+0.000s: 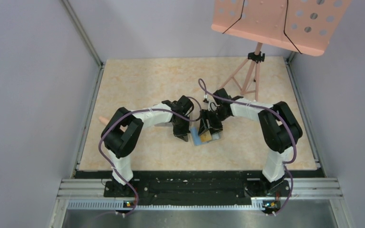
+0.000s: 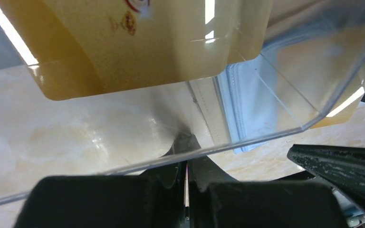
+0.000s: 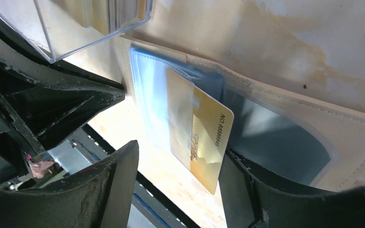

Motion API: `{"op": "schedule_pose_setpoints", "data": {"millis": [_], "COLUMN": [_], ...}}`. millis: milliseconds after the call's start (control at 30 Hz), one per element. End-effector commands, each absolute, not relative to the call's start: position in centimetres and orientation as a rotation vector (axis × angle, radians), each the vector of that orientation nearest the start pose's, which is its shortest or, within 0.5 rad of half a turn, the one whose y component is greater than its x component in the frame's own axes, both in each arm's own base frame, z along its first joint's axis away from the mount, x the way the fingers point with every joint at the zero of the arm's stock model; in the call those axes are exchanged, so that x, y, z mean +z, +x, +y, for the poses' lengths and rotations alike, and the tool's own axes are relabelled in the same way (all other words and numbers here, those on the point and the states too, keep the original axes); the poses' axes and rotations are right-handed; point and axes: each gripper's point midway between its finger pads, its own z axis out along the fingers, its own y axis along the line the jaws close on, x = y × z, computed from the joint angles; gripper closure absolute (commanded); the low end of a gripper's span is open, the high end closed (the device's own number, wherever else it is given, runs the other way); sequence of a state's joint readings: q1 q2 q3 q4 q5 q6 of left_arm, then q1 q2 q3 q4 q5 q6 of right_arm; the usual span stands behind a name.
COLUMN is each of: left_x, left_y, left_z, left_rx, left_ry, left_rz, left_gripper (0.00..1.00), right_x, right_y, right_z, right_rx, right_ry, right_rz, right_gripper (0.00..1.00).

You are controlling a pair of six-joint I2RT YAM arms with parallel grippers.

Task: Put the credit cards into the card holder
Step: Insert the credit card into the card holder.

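Note:
The card holder (image 3: 285,123) lies open on the table, tan outside and light blue inside (image 1: 196,139). A yellow-orange credit card (image 3: 200,135) sits partly in its clear pocket, with the near end sticking out. My right gripper (image 3: 176,164) is open, its fingers on either side of that card's free end and the right finger close to its edge. My left gripper (image 2: 186,167) is shut on the tan edge of the card holder (image 2: 190,111). More yellow cards (image 2: 138,42) stand in the clear plastic box (image 2: 285,104) just above the left fingers.
The clear box (image 3: 71,28) stands right beside the card holder, behind the left gripper. The right gripper's finger (image 2: 342,166) shows in the left wrist view. A pink music stand (image 1: 275,23) on a tripod (image 1: 247,78) stands at the back right.

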State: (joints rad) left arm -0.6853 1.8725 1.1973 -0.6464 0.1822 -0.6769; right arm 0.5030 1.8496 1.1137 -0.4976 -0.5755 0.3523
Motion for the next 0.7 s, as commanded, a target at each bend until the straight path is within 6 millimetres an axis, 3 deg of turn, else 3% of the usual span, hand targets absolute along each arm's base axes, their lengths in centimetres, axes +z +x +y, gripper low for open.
{"op": "schedule_pose_setpoints", "data": {"millis": [0,267,667], "left_x": [-1.2,-1.0,0.4], "left_y": [23.5,23.6,24.2], "left_z": [-26.5,-26.8,-28.9], "left_rx": [-0.400,-0.423,-0.583], "left_ry": [0.054,0.059,0.062], "left_rz": [3.084,3.080,3.039], "left_gripper": [0.97,0.97,0.97], "right_x": [3.3,4.4,5.7], "right_y": [25.9,26.0,26.7], "right_z": [24.5,24.0,23.2], "right_rx": [0.799,0.758,0.689], "right_ry": [-0.428,-0.442,-0.473], "right_rz": [2.891,2.863,2.801], "right_gripper": [0.37,0.25,0.20]}}
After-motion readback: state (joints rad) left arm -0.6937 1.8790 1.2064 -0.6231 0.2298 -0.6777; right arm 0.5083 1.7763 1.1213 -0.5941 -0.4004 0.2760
